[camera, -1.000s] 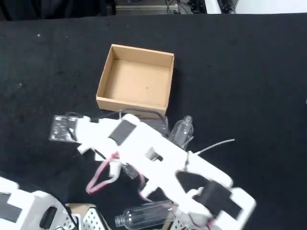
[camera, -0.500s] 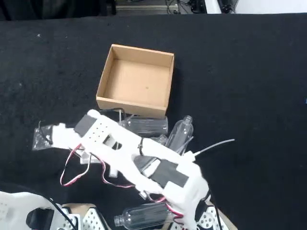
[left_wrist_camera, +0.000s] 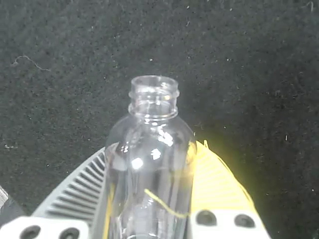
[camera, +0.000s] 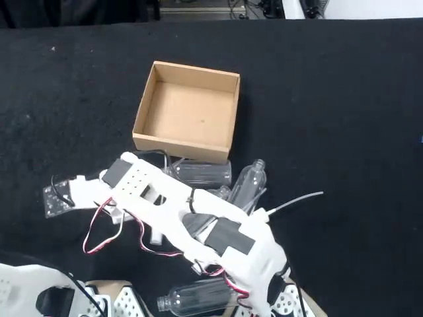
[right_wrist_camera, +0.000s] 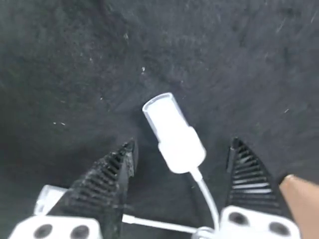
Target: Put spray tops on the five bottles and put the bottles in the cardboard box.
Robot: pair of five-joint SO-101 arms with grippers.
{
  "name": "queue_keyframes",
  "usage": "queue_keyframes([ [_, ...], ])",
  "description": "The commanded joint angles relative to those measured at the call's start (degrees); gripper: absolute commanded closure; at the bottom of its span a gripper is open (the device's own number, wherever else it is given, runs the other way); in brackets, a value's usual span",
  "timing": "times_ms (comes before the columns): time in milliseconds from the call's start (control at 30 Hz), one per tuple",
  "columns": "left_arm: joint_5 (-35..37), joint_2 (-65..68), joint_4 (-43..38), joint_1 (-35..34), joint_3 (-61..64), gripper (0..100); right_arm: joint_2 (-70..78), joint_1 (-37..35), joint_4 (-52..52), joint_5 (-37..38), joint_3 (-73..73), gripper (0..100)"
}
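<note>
Right wrist view: spray top (right_wrist_camera: pixel 173 133) lies on the black table (right_wrist_camera: pixel 60 59) between the spread jaws of the right gripper (right_wrist_camera: pixel 183 143), long axis roughly along the reach, head end away, dip tube (right_wrist_camera: pixel 207 195) trailing back toward the wrist; left gripper (left_wrist_camera: pixel 154 148) is clamped on an uncapped bottle (left_wrist_camera: pixel 149 167), neck pointing outward.

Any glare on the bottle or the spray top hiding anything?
Left wrist view: small bright highlights on the bottle, its neck rim readable. Right wrist view: no glare on the spray top, bright against the dark table.
</note>
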Motion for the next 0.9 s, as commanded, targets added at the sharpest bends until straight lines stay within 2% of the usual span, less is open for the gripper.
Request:
queue_keyframes([
  [0, -0.5, -0.5, -0.4, -0.4, -3.3, 97, 1.3, 0.1, -1.5, 4.0, -3.9, 73.0],
  [167, -0.5, -0.7, -0.4, -0.4, -3.4, 97, 5.1, 0.3, -1.1, 6.7, -3.9, 75.4],
  [400, -0.4, -0.7, -0.4, -0.4, -3.3, 97, 6.1, 1.3, -1.5, 6.2, -6.5, 95.3],
  [433, -0.4, -0.7, -0.4, -0.4, -3.5, 97, 6.1, 1.8, -1.5, 4.9, -7.6, 98.8],
  [667, -0.1, -2.1, -0.1, 0.6, -4.2, 97, 2.4, 6.1, 0.4, -11.2, -19.4, 98.8],
  [867, 0.0, -10.4, 7.5, 4.4, -4.0, 97, -8.4, 7.3, 5.8, -26.2, -26.6, 98.8],
])
